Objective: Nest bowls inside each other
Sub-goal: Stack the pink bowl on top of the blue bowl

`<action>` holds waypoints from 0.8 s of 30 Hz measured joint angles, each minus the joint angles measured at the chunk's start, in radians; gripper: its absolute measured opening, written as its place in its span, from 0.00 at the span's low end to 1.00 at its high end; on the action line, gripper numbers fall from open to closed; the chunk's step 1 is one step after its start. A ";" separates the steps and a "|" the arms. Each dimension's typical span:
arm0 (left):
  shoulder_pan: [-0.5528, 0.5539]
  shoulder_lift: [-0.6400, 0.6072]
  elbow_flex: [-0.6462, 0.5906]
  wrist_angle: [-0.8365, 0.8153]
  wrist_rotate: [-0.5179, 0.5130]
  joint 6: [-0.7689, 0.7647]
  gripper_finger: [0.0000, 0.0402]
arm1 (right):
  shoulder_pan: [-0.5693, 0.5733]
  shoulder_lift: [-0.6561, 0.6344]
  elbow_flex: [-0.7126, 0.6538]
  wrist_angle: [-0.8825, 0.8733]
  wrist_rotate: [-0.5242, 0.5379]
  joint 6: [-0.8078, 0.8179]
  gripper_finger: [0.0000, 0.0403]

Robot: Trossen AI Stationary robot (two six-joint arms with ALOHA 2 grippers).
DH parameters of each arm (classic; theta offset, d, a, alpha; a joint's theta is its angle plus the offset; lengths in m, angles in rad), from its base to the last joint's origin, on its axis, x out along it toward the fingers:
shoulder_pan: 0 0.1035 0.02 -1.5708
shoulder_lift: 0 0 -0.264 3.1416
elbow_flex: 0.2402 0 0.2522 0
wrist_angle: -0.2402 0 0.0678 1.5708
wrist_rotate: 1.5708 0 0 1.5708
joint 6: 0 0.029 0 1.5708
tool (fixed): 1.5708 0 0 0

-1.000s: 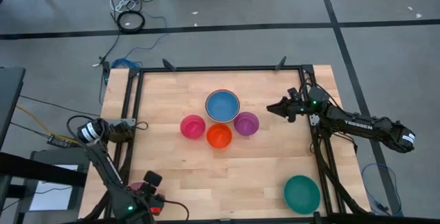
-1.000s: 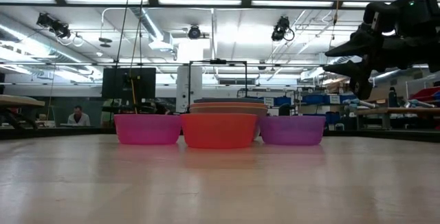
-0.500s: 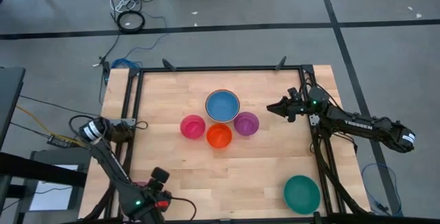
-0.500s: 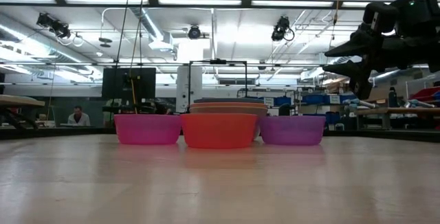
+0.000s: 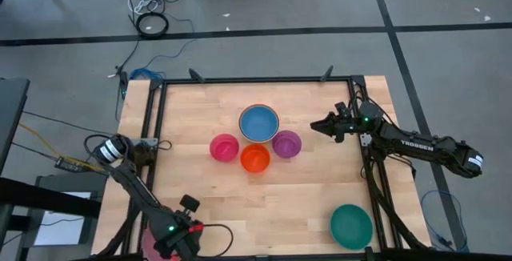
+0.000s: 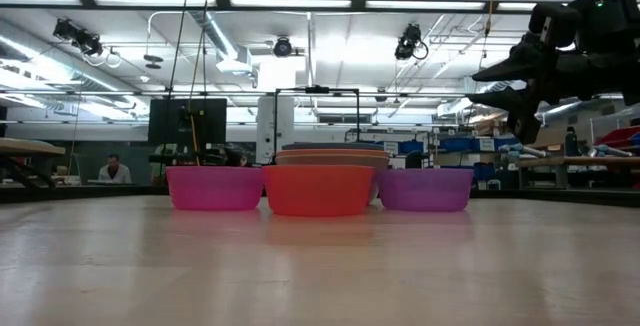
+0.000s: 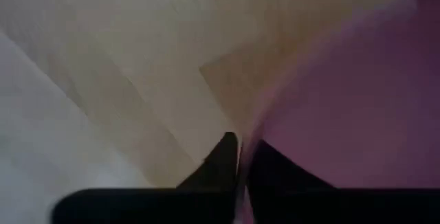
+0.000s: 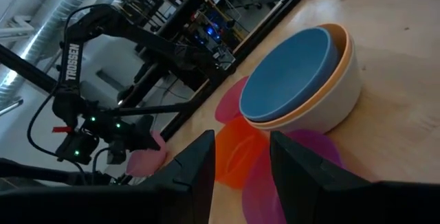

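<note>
- We have our left gripper (image 5: 186,227) at the near left corner of the counter (image 5: 312,189), clenched on the rim of the light pink bowl (image 7: 357,107); the left wrist view shows our two fingers pinched together over its edge.
- Our right gripper (image 5: 314,126) hangs over the right side of the counter beside the cluster, fingers parted and grasping nothing.
- At the middle sits the stack with the blue bowl (image 5: 259,122) on top, nested in orange and white ones, with the magenta bowl (image 5: 225,147), red-orange bowl (image 5: 255,158) and purple bowl (image 5: 286,143) touching around it.
- The teal bowl (image 5: 351,224) lies well apart at the near right corner.
- We judge the step is fetching the pink bowl; next we must lift it, carry it to the stack and seat it level.
</note>
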State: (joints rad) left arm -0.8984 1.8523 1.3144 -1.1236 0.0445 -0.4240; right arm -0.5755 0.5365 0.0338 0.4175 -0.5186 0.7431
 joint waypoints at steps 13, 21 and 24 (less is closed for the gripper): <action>0.288 -0.098 0.067 -0.127 -0.182 0.051 0.01 | 0.044 0.000 0.000 0.000 -0.005 -0.042 0.32; 0.587 -0.231 0.335 -0.139 -0.357 0.017 0.01 | 0.079 0.000 0.000 0.000 0.008 -0.069 0.32; 0.734 -0.230 0.421 -0.134 -0.366 -0.022 0.01 | 0.099 0.000 0.000 0.000 0.028 -0.077 0.32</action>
State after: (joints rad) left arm -0.1646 1.6218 1.7357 -1.2572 -0.3218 -0.4456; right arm -0.4765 0.5362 0.0338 0.4171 -0.4904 0.6659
